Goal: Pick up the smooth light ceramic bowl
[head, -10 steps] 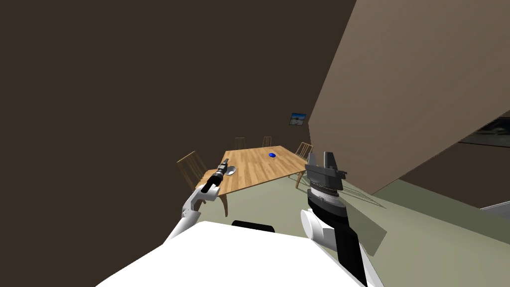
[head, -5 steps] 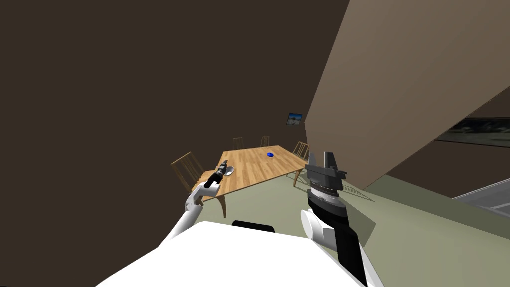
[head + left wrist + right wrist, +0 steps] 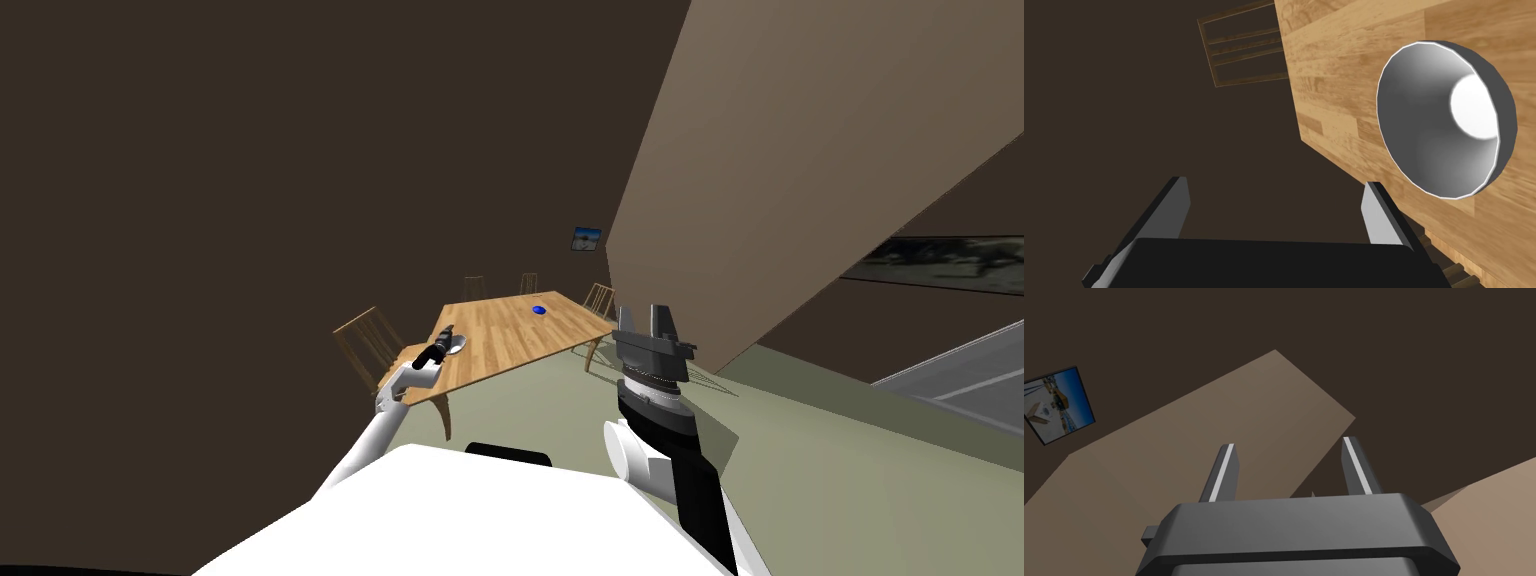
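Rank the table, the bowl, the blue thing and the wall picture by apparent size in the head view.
1. Wooden table, by far the largest.
2. Wall picture and white bowl: look about alike, so no ranking; the picture hangs farther away.
3. Blue thing, smallest.

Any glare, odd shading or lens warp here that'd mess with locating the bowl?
Head view: wide lens, rolled, so the walls splay and the table slants; room dim. Left wrist view: bowl has a white hot patch on its floor, grey shaded sides. Right wrist view: thin bright strips along the right pincer fingers.
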